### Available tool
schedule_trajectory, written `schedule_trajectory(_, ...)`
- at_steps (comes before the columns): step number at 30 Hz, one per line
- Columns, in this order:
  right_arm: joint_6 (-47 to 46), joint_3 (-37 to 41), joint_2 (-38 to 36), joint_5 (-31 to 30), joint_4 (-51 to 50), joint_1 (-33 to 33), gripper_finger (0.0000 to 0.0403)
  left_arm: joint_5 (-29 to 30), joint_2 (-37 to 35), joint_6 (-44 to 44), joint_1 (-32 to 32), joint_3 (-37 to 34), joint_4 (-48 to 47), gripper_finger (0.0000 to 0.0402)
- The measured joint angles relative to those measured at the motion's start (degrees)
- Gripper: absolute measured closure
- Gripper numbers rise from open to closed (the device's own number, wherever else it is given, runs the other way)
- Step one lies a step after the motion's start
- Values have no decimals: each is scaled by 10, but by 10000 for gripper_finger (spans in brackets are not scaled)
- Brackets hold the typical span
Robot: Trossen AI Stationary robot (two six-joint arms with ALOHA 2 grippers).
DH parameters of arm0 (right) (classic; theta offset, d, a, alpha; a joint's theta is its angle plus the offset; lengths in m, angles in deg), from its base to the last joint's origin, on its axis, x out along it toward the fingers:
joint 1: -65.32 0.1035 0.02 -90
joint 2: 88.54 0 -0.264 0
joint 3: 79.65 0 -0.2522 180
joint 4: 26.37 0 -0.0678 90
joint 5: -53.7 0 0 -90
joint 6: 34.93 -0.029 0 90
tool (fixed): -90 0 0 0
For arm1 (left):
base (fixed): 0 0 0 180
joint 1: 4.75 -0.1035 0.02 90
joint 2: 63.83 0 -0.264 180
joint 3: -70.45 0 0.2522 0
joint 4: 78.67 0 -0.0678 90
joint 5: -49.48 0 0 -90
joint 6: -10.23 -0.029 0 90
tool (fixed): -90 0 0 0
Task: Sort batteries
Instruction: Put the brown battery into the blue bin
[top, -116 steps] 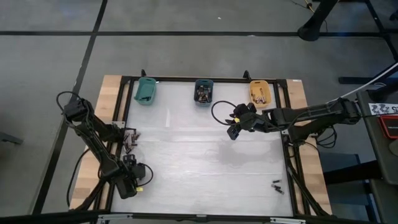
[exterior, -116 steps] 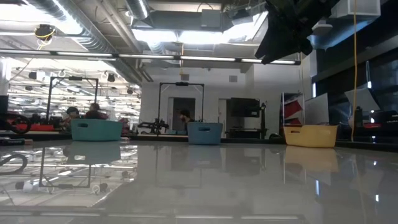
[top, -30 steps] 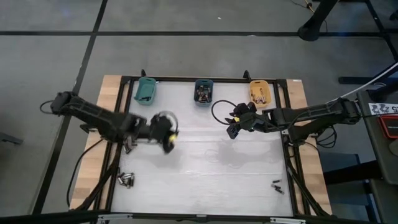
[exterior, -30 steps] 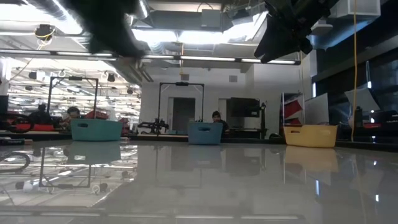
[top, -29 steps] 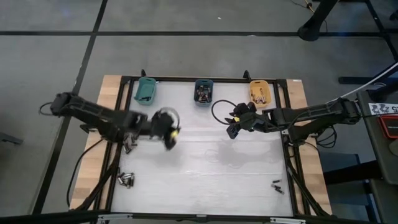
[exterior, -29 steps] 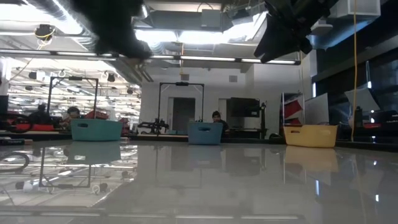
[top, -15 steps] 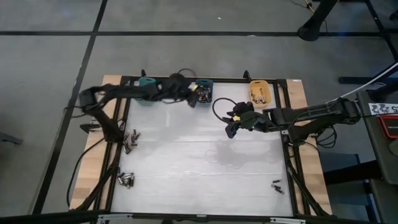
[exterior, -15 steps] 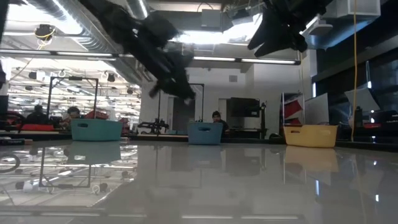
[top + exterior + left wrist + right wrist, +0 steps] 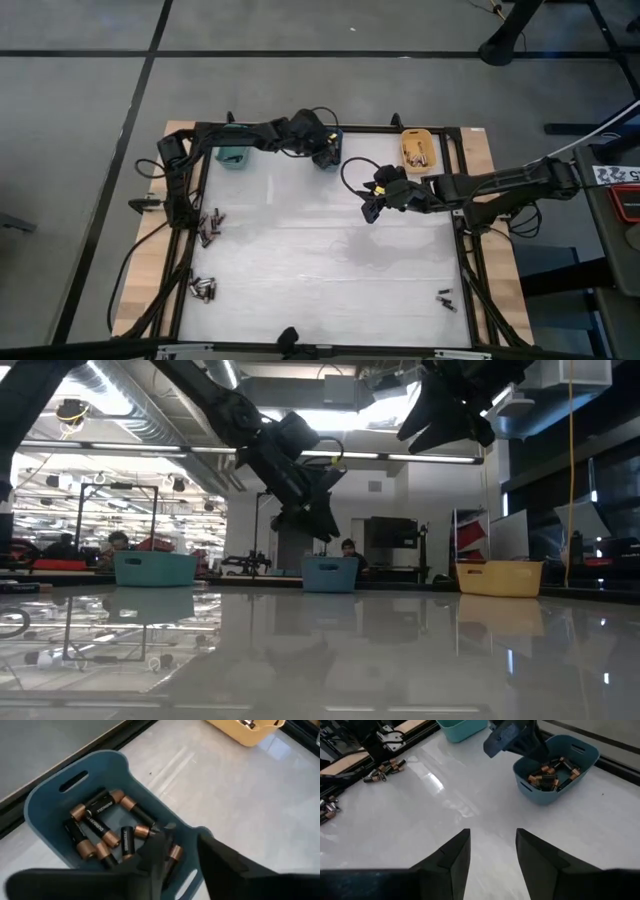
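I am hovering my left fingers (image 9: pixel 182 855) just over the blue bin (image 9: pixel 52 795), parted with nothing visibly between them; the batteries (image 9: pixel 102 827) are lying directly below, mostly crosswise.

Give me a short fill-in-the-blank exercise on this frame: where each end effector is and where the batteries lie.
The left end effector hangs over the ____ bin.
The batteries in that bin have ____ bands.
The right end effector, empty, has its jaws ____.
The bin nearest the right arm is ____.

Missing words: blue; coppery; open; orange
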Motion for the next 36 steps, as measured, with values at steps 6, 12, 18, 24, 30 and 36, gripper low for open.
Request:
schedule_trajectory(6, 0, 0, 10, 0, 1, 0, 244, 10, -7, 10, -9, 2, -7, 226)
schedule_trajectory(12, 0, 0, 14, 0, 0, 0, 244, 3, -90, -60, -11, 2, -17, 207)
schedule_trajectory(18, 17, 0, 18, -5, 2, 0, 244, 7, -214, -139, 10, 3, -103, 211)
schedule_trajectory(24, 28, 0, 19, -5, 1, 0, 244, 11, -310, -119, 71, 3, -315, 213)
schedule_trajectory(30, 33, 0, 18, -6, 1, 0, 244, 11, -368, -21, 214, -29, -502, 213)
schedule_trajectory(36, 33, 0, 18, 0, 0, 0, 244, 14, -410, 139, 420, -84, -572, 213)
